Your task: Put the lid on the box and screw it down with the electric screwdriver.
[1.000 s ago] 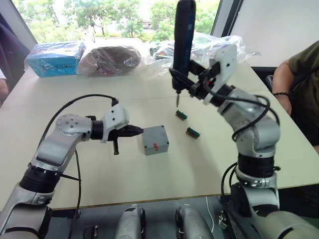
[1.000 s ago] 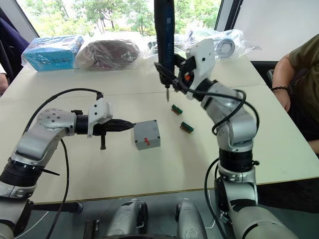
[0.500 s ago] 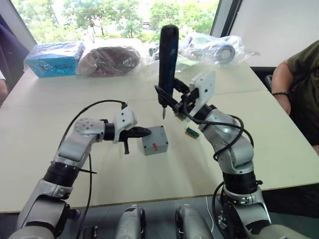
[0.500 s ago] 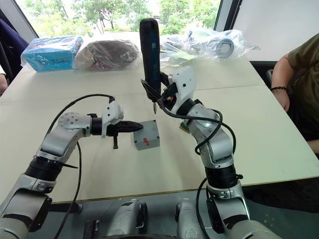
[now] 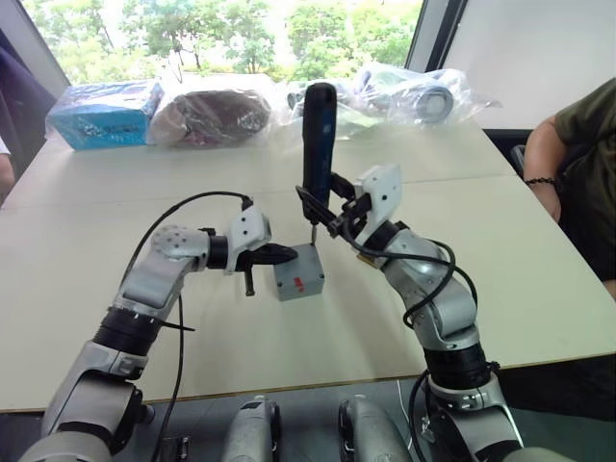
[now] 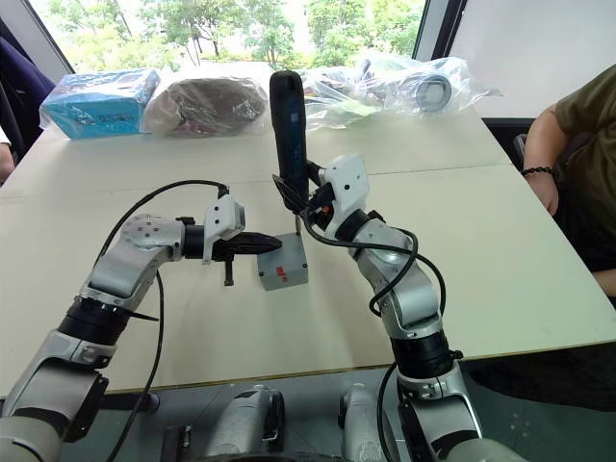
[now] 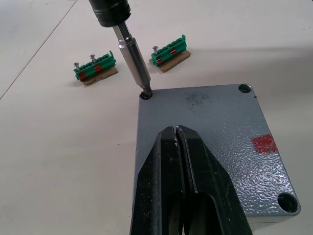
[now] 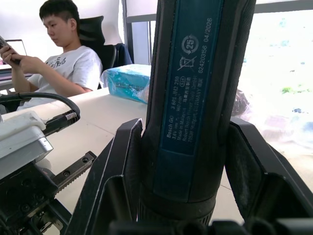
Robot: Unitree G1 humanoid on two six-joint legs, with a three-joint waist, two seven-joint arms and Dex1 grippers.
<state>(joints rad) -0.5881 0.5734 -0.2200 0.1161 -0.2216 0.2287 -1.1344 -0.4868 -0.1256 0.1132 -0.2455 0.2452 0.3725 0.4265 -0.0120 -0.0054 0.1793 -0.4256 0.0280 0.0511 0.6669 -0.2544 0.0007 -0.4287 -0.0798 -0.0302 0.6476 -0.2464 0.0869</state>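
Now: right pincer [image 5: 334,214] grips electric screwdriver [image 5: 319,140], bit at lid [image 7: 215,152] corner | left pincer [image 7: 178,147] clenched atop lid

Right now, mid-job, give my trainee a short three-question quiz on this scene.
1. True or false: the electric screwdriver bit sits in a corner screw hole of the lid.
2. The left hand is: A) open beside the lid, B) shut, resting on the lid, C) gripping the screwdriver.
3. How many green terminal strips lie on the table?

Key: 1 true; 2 B; 3 two. The right hand holds the screwdriver upright.
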